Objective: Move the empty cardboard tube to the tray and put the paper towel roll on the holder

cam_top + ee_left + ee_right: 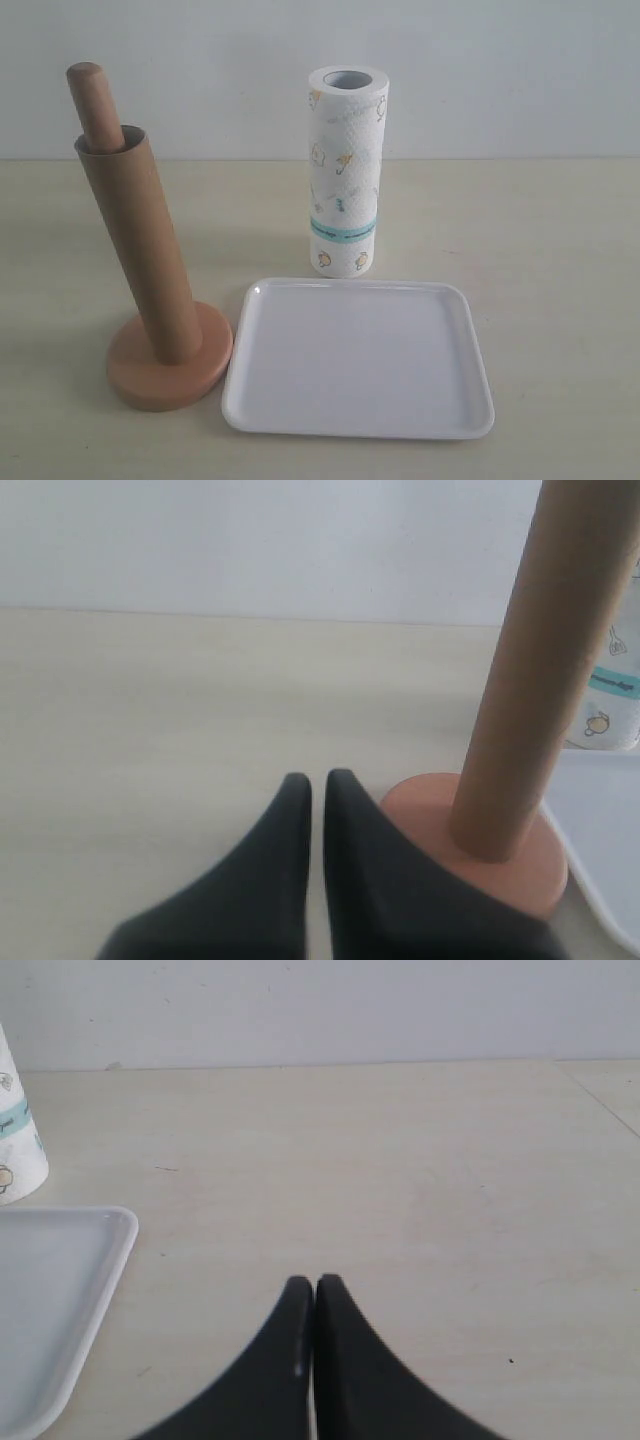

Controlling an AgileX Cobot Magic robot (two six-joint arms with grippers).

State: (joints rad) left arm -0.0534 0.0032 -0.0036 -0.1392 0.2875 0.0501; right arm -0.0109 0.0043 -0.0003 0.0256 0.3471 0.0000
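The empty cardboard tube (138, 248) stands slipped over the rod of the wooden holder (170, 368), whose round top (88, 92) pokes out above it. The paper towel roll (346, 170) stands upright behind the white tray (360, 357). Neither gripper shows in the exterior view. In the left wrist view my left gripper (317, 782) is shut and empty, well above the table just beside the holder base (520, 865) and the tube (540, 670). My right gripper (314, 1285) is shut and empty over bare table, with the tray corner (60, 1290) and the roll (15, 1130) off to one side.
A pale wooden tabletop (540, 250) runs back to a plain white wall (500, 70). The tray lies right beside the holder base, nearly touching it.
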